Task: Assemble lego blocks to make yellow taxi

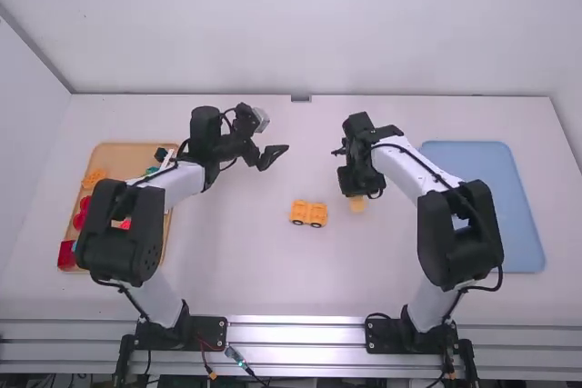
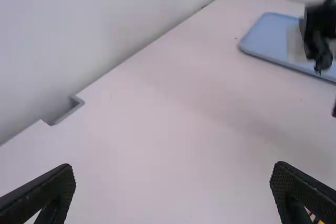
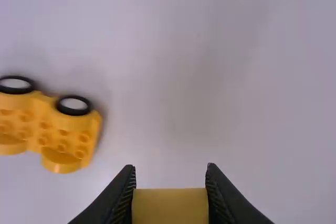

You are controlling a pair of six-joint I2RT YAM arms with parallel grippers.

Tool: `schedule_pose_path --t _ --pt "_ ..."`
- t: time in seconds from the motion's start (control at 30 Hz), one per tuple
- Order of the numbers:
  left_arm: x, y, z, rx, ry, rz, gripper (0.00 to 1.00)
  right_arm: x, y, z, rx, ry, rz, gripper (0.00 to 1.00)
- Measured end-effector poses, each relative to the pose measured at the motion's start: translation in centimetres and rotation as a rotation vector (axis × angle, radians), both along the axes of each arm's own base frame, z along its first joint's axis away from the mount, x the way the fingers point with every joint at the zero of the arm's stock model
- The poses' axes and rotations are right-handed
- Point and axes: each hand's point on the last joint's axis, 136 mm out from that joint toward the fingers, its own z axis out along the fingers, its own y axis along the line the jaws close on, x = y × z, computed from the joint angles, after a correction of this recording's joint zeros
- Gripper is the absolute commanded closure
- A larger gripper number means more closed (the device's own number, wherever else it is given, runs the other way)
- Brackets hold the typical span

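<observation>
White table with tan tray, yellow wheeled base (black-tyred), and blue tray

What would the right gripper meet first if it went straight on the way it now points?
Probably the bare table, with its held yellow block touching first, though height is hard to judge.

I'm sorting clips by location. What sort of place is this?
Probably a robot test or demonstration bench: two mounted arms, a yellow wheeled block base on the white table, and an orange tray of parts.
</observation>
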Motion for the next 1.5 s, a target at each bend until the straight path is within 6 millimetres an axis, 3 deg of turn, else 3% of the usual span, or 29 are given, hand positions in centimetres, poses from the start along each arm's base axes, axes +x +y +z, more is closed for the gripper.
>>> schedule_pose_path --t 0.13,0.27,0.63,0.9,1.17,1.3,1.5 --pt "0.2 0.1 0.2 0.000 -0.002 0.010 0.01 -1.4 -1.4 -2.3 0.039 0.058 -0.118 0.98" --pt "0.2 0.1 0.0 0.000 0.008 0.011 0.01 -1.1 -1.7 -3.6 0.111 0.056 -0.240 1.00" --pt "0.2 0.1 0.0 0.000 0.009 0.011 0.01 -0.8 -1.4 -4.5 0.223 0.143 -0.799 1.00" --pt "0.2 0.1 0.0 0.000 0.011 0.012 0.01 -2.1 -1.4 -4.9 0.191 0.255 -1.244 1.00" --pt "0.1 0.1 -0.2 0.002 0.023 0.012 0.01 -2.2 -1.4 -5.1 0.187 0.297 -1.502 0.94" --pt "0.0 0.1 -0.3 0.002 0.026 0.012 0.01 -3.4 -1.5 -6.1 0.163 0.330 -1.631 0.91" --pt "0.0 0.1 -0.3 0.002 0.025 0.011 0.01 -4.0 -1.9 -6.9 0.156 0.345 -1.716 0.87"
